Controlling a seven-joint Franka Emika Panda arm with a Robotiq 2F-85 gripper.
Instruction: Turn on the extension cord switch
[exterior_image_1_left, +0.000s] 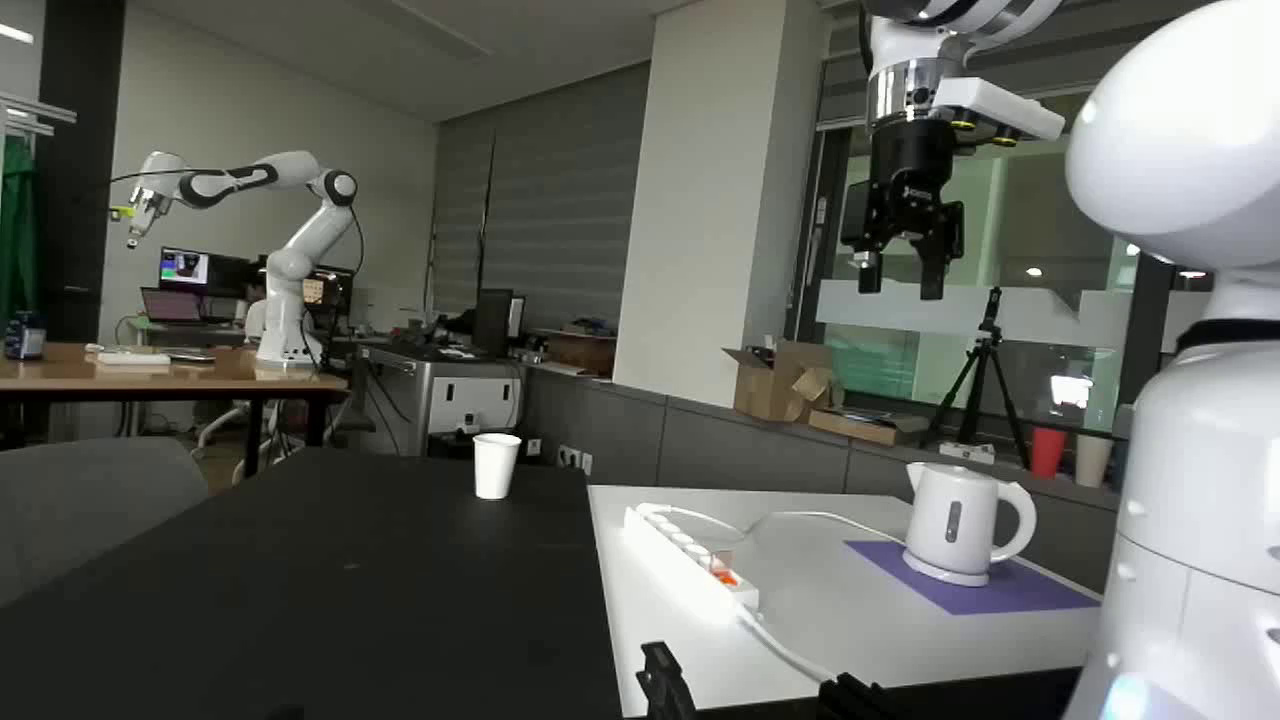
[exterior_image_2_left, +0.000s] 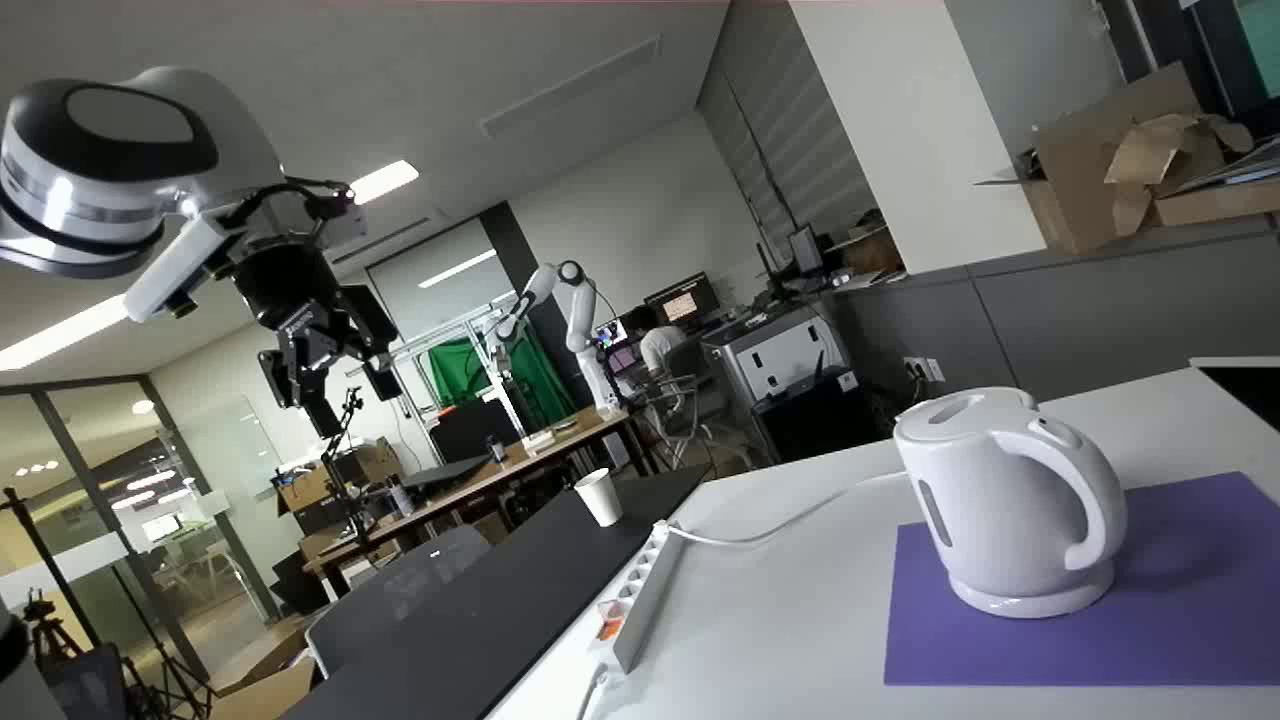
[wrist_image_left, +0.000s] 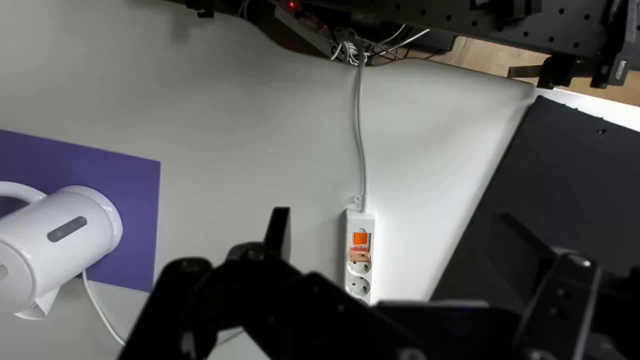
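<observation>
The extension cord, a long white strip, lies flat on the white table in both exterior views and the wrist view; its far sockets are hidden behind the gripper in the wrist view. The switch, a small orange rocker, is near the cable end in both exterior views and the wrist view. A clear reddish flap sits beside it. My gripper is open and empty, high above the table, fingers pointing down. It touches nothing.
A white kettle stands on a purple mat. A white cable runs from the kettle to the strip. A paper cup stands on the adjoining black table.
</observation>
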